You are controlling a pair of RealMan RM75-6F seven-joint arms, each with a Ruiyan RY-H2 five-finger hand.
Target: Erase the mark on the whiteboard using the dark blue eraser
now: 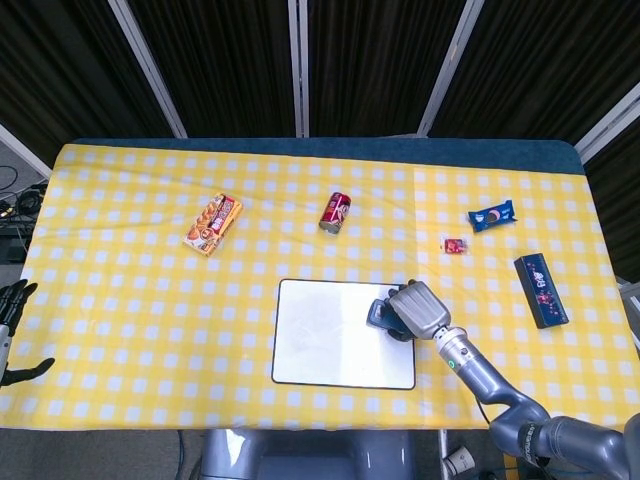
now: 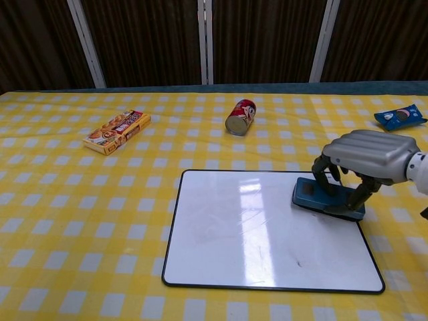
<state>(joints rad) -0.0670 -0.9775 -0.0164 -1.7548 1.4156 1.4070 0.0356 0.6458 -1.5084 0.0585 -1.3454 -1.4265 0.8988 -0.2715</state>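
The whiteboard (image 1: 330, 340) (image 2: 247, 231) lies flat near the table's front edge. Faint dark traces of the mark (image 2: 262, 254) show on its lower middle, with a small dot (image 2: 299, 263) to their right. My right hand (image 1: 418, 309) (image 2: 368, 157) grips the dark blue eraser (image 1: 381, 315) (image 2: 322, 198) from above, pressing it on the board's upper right part. My left hand (image 1: 12, 318) is at the far left edge of the head view, off the table, holding nothing with its fingers apart.
A snack box (image 1: 213, 224) (image 2: 117, 131) lies back left, a red can (image 1: 335, 212) (image 2: 241, 117) on its side behind the board. A blue cookie pack (image 1: 492, 216) (image 2: 400, 116), a small red sweet (image 1: 455, 244) and a dark blue box (image 1: 540, 290) lie to the right.
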